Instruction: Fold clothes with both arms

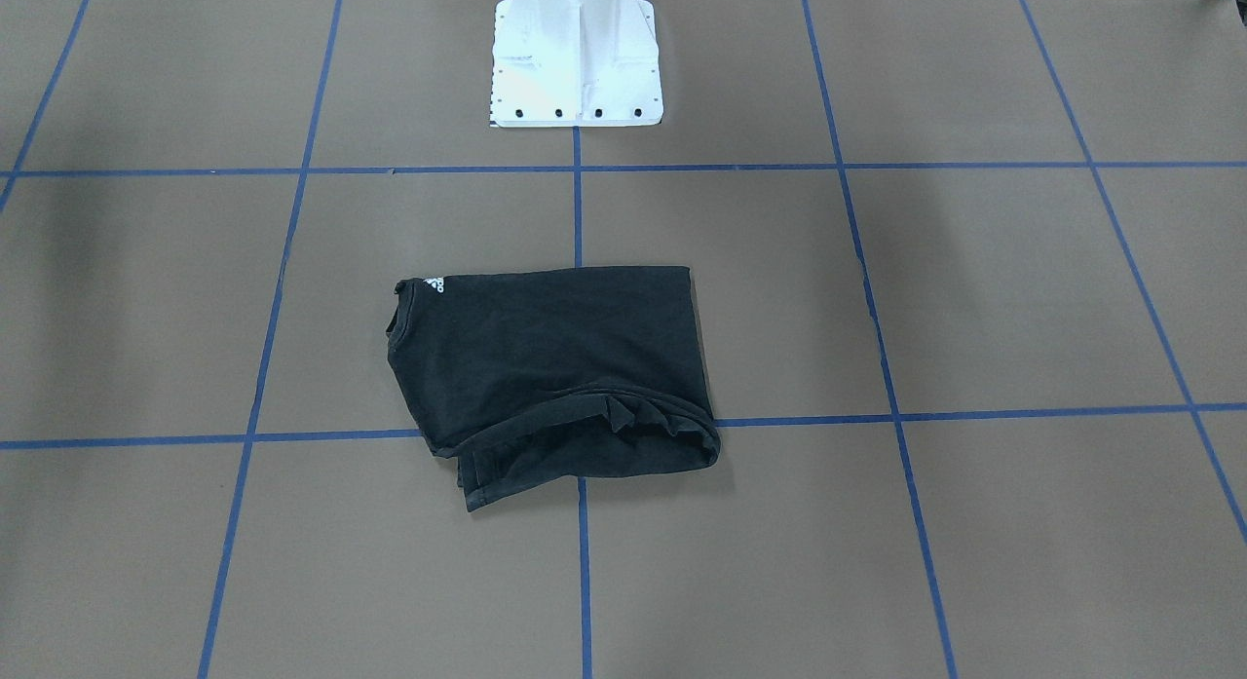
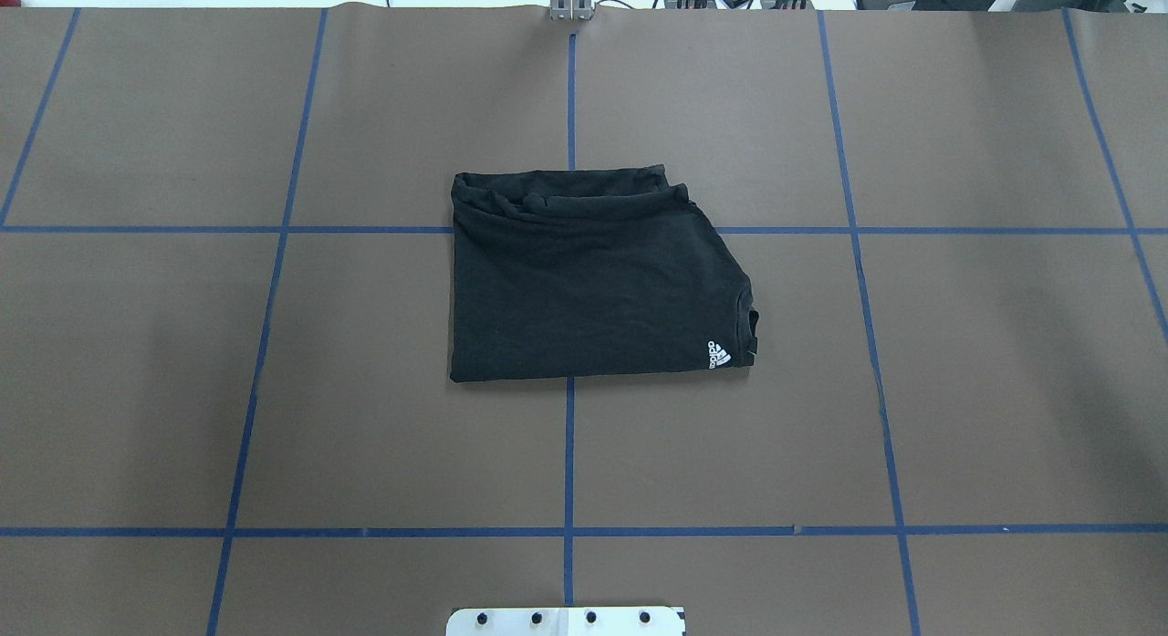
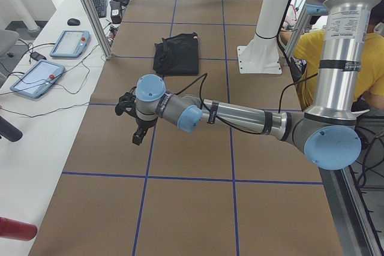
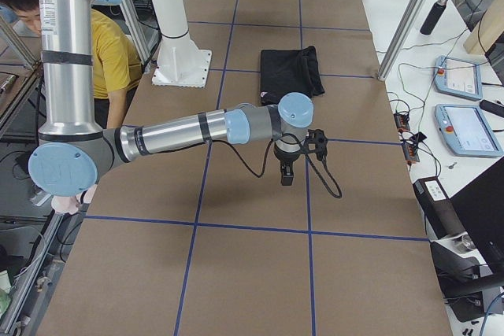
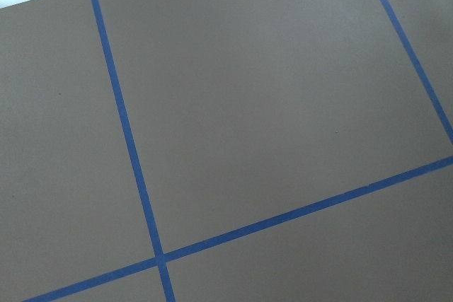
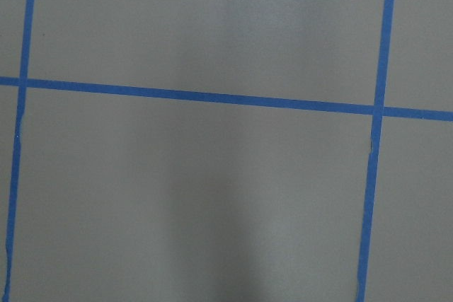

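The black T-shirt (image 1: pixel 555 367) lies folded into a rough rectangle at the table's middle, a small white Adidas logo at one corner; it also shows in the overhead view (image 2: pixel 584 289) and both side views (image 3: pixel 176 55) (image 4: pixel 290 72). The left arm's gripper (image 3: pixel 138 135) hangs over bare table, well away from the shirt, toward the table's left end. The right arm's gripper (image 4: pixel 287 175) hangs likewise toward the right end. Neither gripper holds cloth; both are open. Both wrist views show only brown table cover with blue tape lines, save for a white surface past the table's edge in the left one.
The white pedestal base (image 1: pixel 577 65) stands at the robot's edge of the table. A person in a yellow shirt (image 4: pixel 110 53) sits behind it. Side benches carry teach pendants (image 3: pixel 36 76) (image 4: pixel 465 127), cables and a red bottle (image 3: pixel 15 230).
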Controlling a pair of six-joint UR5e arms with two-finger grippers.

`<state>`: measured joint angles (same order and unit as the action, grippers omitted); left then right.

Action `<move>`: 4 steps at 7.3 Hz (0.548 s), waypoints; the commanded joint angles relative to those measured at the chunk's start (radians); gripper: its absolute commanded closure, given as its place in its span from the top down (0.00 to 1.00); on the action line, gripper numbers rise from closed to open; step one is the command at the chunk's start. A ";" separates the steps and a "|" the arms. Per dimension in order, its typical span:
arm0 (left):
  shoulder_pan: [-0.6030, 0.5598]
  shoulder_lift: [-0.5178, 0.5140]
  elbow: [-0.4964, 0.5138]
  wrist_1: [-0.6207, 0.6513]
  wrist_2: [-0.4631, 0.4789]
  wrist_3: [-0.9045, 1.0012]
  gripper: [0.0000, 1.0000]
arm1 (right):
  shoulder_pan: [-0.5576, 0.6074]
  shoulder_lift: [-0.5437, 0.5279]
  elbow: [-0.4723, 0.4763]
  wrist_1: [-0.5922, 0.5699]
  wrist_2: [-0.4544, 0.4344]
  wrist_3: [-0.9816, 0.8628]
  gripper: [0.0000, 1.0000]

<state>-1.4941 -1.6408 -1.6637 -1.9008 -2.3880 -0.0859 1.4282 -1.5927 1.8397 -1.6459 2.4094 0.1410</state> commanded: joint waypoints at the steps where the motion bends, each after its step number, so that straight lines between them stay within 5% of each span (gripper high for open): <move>1: 0.000 -0.001 -0.002 -0.001 0.000 0.000 1.00 | 0.000 0.000 0.010 -0.003 0.002 0.000 1.00; 4: 0.000 0.001 -0.002 0.000 0.000 0.000 1.00 | 0.000 0.000 0.010 0.002 0.002 0.000 1.00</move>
<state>-1.4941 -1.6401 -1.6658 -1.9008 -2.3884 -0.0859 1.4281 -1.5923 1.8488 -1.6454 2.4114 0.1411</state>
